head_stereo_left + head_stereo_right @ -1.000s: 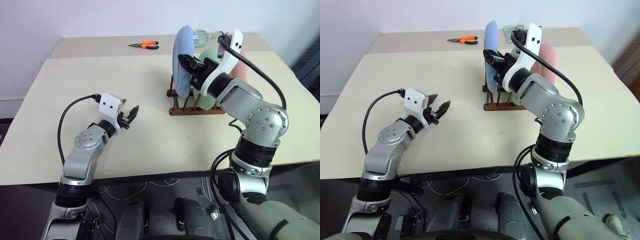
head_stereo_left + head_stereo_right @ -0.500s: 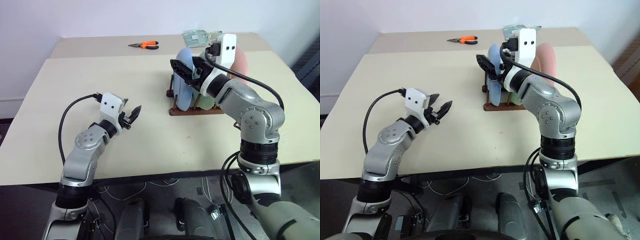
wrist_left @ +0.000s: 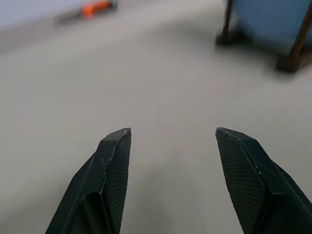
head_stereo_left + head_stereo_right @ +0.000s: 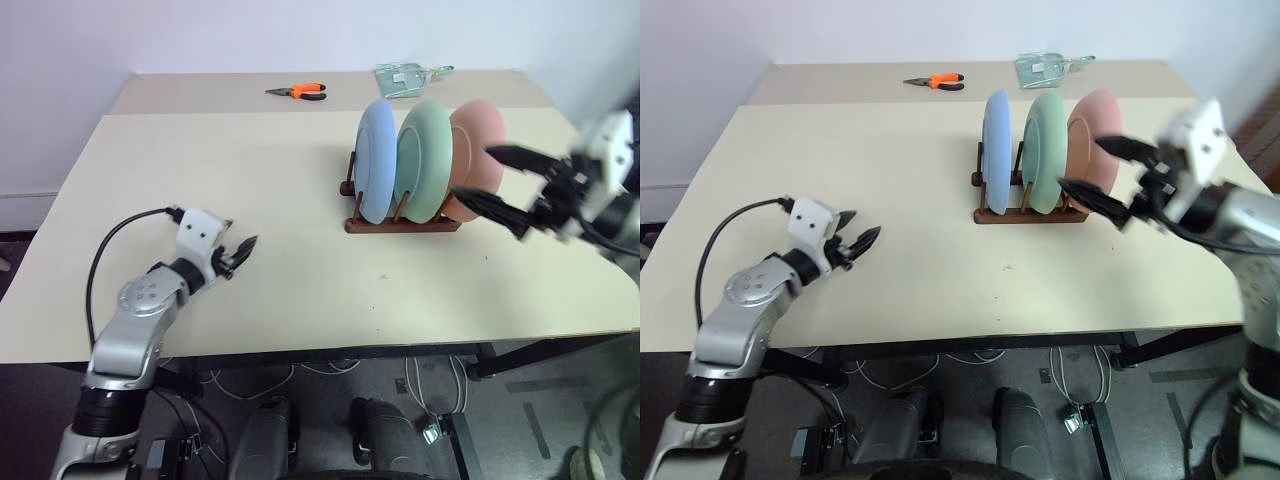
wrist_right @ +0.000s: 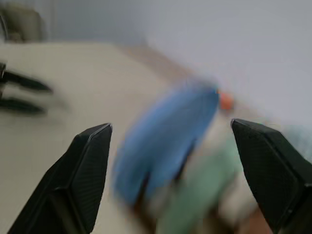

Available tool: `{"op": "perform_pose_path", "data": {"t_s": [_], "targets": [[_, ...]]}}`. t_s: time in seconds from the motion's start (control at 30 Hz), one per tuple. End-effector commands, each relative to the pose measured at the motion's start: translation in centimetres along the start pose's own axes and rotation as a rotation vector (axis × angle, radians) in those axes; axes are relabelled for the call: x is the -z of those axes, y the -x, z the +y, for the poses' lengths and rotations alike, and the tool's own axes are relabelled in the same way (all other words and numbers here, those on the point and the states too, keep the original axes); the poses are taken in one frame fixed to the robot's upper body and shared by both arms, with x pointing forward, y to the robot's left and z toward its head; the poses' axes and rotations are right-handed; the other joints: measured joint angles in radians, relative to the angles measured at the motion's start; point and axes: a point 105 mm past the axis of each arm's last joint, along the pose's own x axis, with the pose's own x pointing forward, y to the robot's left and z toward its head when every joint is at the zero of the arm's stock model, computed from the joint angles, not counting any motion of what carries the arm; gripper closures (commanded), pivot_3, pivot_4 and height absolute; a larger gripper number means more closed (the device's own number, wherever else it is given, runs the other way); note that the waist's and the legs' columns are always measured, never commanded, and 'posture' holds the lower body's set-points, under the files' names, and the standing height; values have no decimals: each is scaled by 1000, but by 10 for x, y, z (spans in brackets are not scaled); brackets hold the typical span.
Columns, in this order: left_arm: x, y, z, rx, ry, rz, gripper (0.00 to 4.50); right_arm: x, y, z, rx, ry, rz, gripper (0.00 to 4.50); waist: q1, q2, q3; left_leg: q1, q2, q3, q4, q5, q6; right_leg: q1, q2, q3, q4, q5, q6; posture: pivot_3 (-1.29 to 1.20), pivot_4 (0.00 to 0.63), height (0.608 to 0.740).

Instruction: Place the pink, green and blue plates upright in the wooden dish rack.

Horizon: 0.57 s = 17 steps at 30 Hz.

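**Standing three plates upright in the rack, both hands free**

Nearest to us, the left hand hovers low over the front-left part of the pale beige bench, its two black fingers parted with nothing between them, only bare bench top showing in the gap. It points across toward the rack, well apart from it.

Over on the right, the right hand hangs in the air above the bench, blurred, with its black fingers spread wide and released, gripping nothing. It sits just in front of the rack's right end, its tips crossing in front of the pink plate; whether they touch it, I cannot tell.

Now the middle of the bench: the small dark brown wooden dish rack with its upright pegs carries all three plates on edge, side by side. The round light blue plate stands at the left end, the round pale green plate in the middle, the round pink plate at the right end. Each stands upright in its slot.

At the far edge, orange-handled pliers lie flat on the bench, and to their right a clear plastic packet rests near the back, well behind the rack.
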Motion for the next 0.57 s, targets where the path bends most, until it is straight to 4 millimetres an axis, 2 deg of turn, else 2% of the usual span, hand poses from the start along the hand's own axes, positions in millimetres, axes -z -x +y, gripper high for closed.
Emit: {"op": "perform_pose_path", "data": {"t_s": [0.03,0.1,0.23,0.4,0.57], "targets": [[3,10,1,29,-38,-1,1671,24,18,0,-4,-9,77,526,0,0,0,1,0,0,0,0,0,1,-1,0,0,-1,-3,0,150,740],[12,14,-1,41,-48,34,1671,46,21,0,-2,-15,137,526,-1,1,-1,2,0,0,0,0,0,2,-2,0,0,-2,-4,0,150,740],[15,21,-4,64,-51,48,1671,64,15,-7,19,-40,136,526,0,2,0,2,0,0,-1,0,-1,0,-3,1,0,-2,-4,0,150,740],[19,25,-8,65,-52,64,1671,78,11,-6,-3,-39,162,526,2,2,0,1,-1,0,-1,-1,-1,0,-4,1,-1,-2,-4,0,150,740],[22,30,-14,57,-28,69,1671,82,6,-9,-1,-34,171,526,1,2,-1,1,-1,0,-2,-1,-1,-1,-4,1,-1,-2,-4,0,150,740]]}}
